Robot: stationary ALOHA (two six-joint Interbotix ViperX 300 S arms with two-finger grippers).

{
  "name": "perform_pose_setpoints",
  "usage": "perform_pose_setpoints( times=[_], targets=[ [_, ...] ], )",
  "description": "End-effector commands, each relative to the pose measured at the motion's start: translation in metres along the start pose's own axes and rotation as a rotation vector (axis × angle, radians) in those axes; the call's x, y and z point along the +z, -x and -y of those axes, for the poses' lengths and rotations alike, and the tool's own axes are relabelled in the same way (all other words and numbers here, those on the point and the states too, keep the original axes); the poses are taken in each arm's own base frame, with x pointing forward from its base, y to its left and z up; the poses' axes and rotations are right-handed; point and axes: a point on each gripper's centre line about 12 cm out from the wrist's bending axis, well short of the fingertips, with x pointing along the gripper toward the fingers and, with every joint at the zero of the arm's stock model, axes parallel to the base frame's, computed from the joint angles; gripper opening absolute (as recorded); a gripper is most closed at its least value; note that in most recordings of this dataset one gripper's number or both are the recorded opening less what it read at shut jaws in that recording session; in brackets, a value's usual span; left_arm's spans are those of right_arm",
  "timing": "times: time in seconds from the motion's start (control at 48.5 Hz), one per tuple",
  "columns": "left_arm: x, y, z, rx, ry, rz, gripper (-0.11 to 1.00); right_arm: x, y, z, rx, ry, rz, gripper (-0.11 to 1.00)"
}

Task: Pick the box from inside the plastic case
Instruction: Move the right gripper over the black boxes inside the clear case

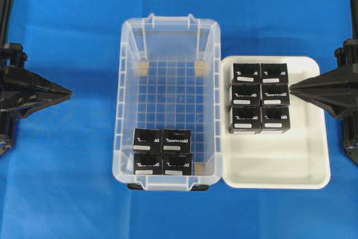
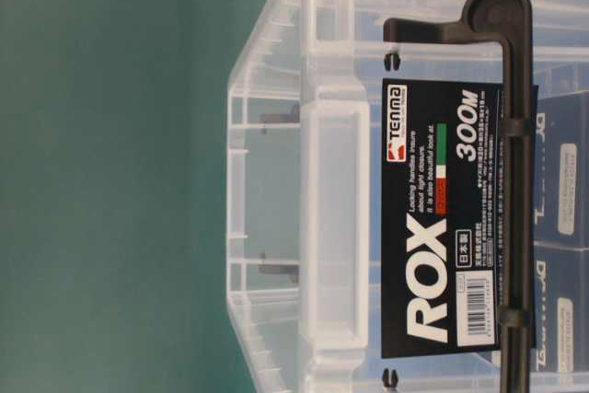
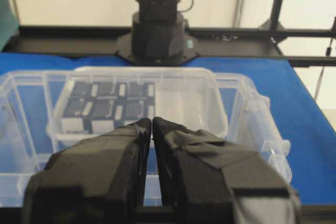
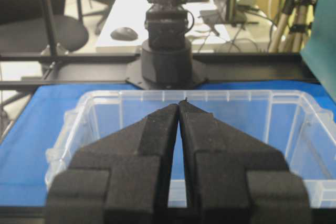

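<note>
Overhead exterior view, and here's the plastic case (image 1: 168, 102) sitting in the middle of the blue surface (image 1: 61, 155), one short end toward the near edge. Four black boxes are packed two-by-two in its near end — the box (image 1: 147, 139) at the group's far-left spot touches its neighbours, white lettering up. Just right of the case, touching its long wall, lies a white tray (image 1: 279, 166) with six more black boxes (image 1: 260, 98) stacked two-by-three in its far half.

The left gripper (image 1: 68, 90) waits near the surface's left edge, well apart from the case; its fingers (image 3: 131, 145) are pressed together, gripping nothing. The right gripper (image 1: 292, 88) points in from the right edge over the tray's far right part — its fingers (image 4: 157, 129) likewise clenched and bare.
</note>
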Motion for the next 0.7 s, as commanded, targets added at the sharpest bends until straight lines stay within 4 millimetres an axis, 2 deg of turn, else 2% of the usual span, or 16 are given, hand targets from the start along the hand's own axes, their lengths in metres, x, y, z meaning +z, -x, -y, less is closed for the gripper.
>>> perform_pose_setpoints(
  times=[0.0, 0.041, 0.124, 0.206, 0.453, 0.68],
  targets=[
    [0.015, -0.003, -0.001, 0.004, -0.005, 0.029, 0.14, 0.005, -0.003, 0.002, -0.009, -0.013, 0.012, 0.14],
    [0.019, -0.004, -0.001, 0.004, -0.005, 0.029, 0.12, 0.007, -0.004, 0.003, -0.018, -0.036, 0.011, 0.12],
    [0.023, -0.005, -0.001, 0.005, -0.008, 0.009, 0.00, 0.008, -0.009, 0.006, -0.039, -0.120, -0.012, 0.02],
    [0.025, -0.006, -0.001, 0.006, -0.008, -0.028, -0.06, 0.011, -0.016, 0.006, -0.044, -0.171, -0.056, 0.00],
    [0.028, -0.005, 0.001, -0.005, -0.003, -0.109, -0.06, 0.016, -0.048, 0.003, -0.045, -0.237, -0.308, 0.00],
    [0.034, -0.005, 0.001, -0.004, -0.001, -0.107, -0.06, 0.033, -0.094, 0.001, -0.040, -0.239, -0.513, 0.00]
  ],
)
